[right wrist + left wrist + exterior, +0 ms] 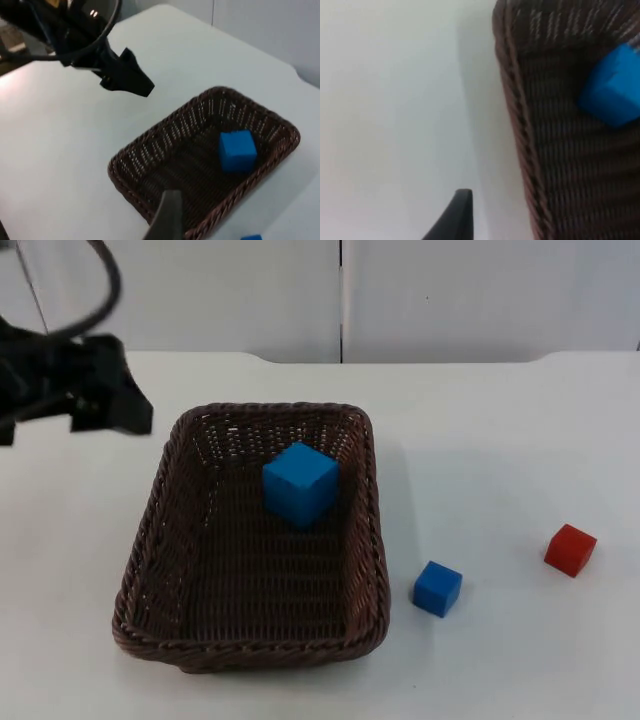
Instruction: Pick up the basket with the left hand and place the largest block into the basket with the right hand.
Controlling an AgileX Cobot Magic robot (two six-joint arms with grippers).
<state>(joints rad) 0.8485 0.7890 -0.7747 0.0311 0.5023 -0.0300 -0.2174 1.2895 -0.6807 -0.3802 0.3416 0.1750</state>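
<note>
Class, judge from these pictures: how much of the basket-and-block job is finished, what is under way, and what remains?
Done: the largest blue block lies inside the wicker basket. The small blue block and red block sit on the table, rightly left out. In hand: nothing is gripped; the left claw hangs beside the basket's far left corner, apart from it. Left: nothing obvious; the basket rests on the table, not held.

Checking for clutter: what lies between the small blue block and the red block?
Nothing: in the top view, bare table separates the small blue block from the red block.
</note>
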